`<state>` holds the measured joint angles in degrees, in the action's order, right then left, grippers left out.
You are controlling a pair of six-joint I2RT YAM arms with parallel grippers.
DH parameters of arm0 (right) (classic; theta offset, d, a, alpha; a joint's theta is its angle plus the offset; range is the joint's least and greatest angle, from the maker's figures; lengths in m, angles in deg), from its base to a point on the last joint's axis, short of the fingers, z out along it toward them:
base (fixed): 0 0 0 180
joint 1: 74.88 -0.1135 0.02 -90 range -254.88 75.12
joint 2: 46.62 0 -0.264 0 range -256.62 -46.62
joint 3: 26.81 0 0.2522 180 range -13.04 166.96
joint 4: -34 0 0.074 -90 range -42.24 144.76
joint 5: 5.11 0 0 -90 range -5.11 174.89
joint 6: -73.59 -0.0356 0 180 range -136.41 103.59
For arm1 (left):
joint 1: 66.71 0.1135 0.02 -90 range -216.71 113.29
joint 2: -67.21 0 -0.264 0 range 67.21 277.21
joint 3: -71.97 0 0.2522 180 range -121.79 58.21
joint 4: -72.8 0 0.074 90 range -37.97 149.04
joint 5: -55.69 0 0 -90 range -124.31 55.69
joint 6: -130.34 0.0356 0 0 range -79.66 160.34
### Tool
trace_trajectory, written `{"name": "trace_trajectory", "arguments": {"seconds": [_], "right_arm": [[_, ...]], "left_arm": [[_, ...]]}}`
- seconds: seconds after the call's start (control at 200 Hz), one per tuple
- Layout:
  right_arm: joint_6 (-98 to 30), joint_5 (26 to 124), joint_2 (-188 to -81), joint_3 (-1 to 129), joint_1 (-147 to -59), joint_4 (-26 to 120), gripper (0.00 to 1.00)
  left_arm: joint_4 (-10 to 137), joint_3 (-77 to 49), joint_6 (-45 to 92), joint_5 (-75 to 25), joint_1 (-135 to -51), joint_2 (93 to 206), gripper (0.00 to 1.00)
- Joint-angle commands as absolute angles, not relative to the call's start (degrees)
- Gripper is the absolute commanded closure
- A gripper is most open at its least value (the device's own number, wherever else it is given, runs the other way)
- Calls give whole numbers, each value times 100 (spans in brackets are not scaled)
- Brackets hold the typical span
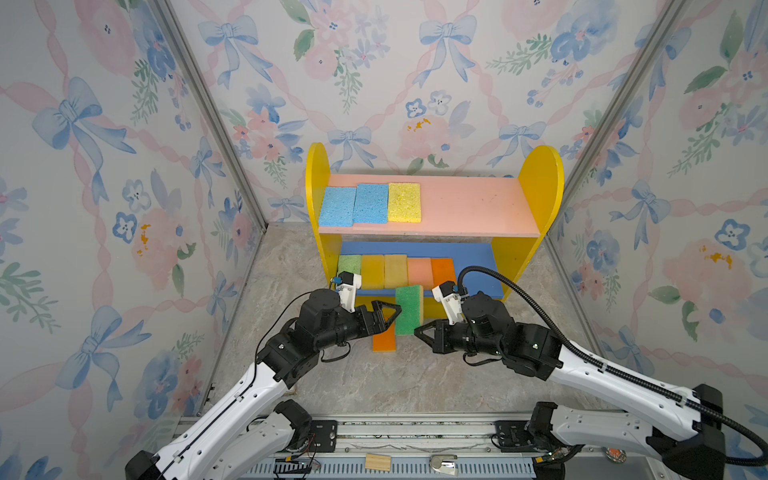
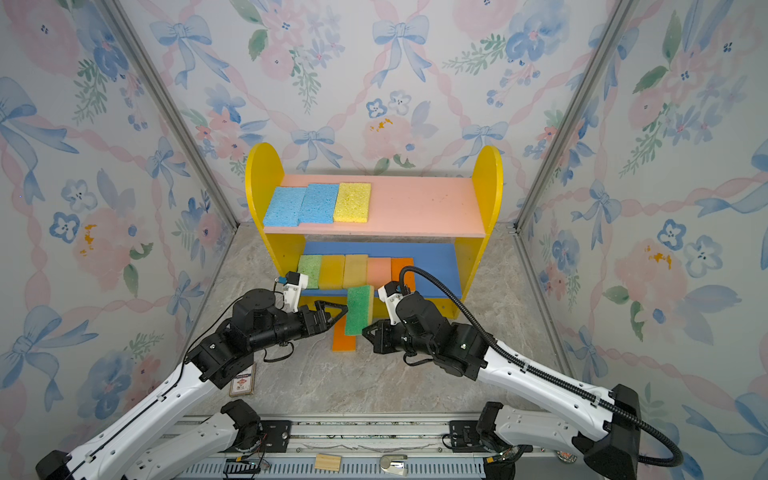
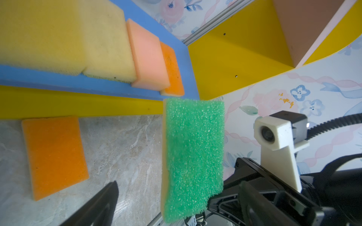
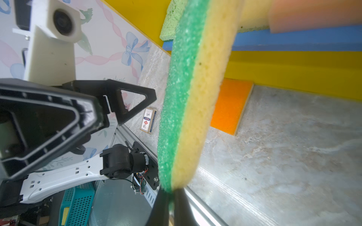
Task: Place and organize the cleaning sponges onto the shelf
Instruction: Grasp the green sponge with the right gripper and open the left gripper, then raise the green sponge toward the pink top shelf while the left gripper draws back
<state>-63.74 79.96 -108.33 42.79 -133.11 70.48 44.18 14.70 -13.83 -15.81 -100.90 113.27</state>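
A green cleaning sponge [image 1: 409,309] with a yellow underside [image 4: 203,94] hangs on edge in front of the shelf [image 1: 536,199]. My right gripper [image 4: 170,192] is shut on its near corner. My left gripper [image 1: 388,320] stands open just left of it, one finger [image 3: 105,197] clear of the foam. An orange sponge [image 1: 384,338] lies flat on the floor under both grippers. The pink upper board [image 1: 469,203] holds two blue sponges [image 1: 353,205] and a yellow one [image 1: 404,202]. On the blue lower board [image 1: 473,259] lies a row of green, yellow, peach and orange sponges [image 1: 395,270].
A small card box [image 2: 242,379] lies on the floor by the left arm. A wooden block [image 1: 378,462] and a metal part sit on the front rail. Wallpapered walls close in on three sides. The right half of the upper shelf board is bare.
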Motion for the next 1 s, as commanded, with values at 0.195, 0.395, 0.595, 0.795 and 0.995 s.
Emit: {"name": "trace_trajectory", "arguments": {"seconds": [0.195, 0.395, 0.595, 0.795, 0.995], "right_arm": [[-5843, 9609, -10864, 5163, -13476, 10197, 92], [-5440, 10075, -10925, 5796, -13832, 11326, 94], [-5294, 10233, -10581, 6786, -13889, 11943, 94], [-5008, 10081, -10498, 8003, -13879, 12196, 93], [-4693, 9794, -10650, 9111, -13841, 11989, 92]], "left_arm": [[3464, 1812, -167, -2022, -9443, 11097, 2], [3251, 1865, 575, -2736, -9434, 11130, 2], [3174, 2137, 946, -3214, -9391, 11137, 2], [3196, 2225, 918, -3210, -9379, 11266, 2], [3240, 2277, 906, -3256, -9372, 11232, 2]]}}
